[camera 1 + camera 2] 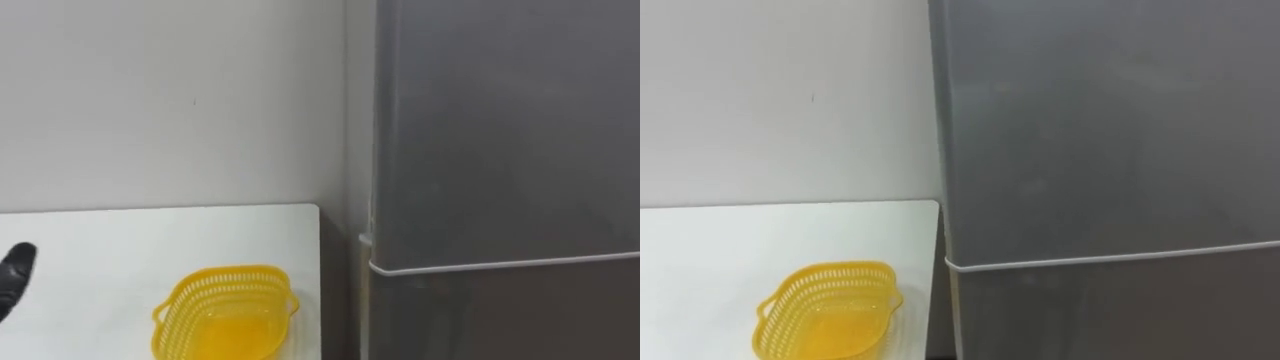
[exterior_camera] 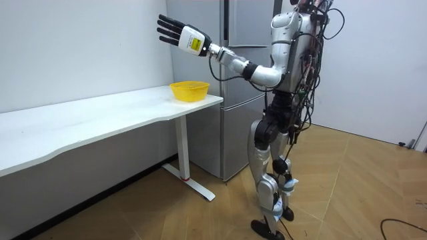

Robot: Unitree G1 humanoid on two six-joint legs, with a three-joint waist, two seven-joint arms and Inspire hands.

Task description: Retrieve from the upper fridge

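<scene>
In front of the tall grey fridge at the right of the scene, the robot stands upright, just right of the end of a long white table. The fridge's upper door is shut, and a thin pale seam divides it from the lower door beneath. Whatever the upper compartment holds is hidden behind that shut door, so the thing to fetch cannot be made out.

The left hand is raised high on an outstretched arm, up over the table's near end and clear of both fridge and table. Its dark fingers are straight and spread apart, holding nothing. In the left eye view only a dark tip of it pokes in at the left edge, the rest cut off.

A yellow plastic lattice basket with small side handles sits on the table near its right end, close to the fridge but not touching it. Its near rim is cut off by the lower edge of the left eye view. It looks empty.
</scene>
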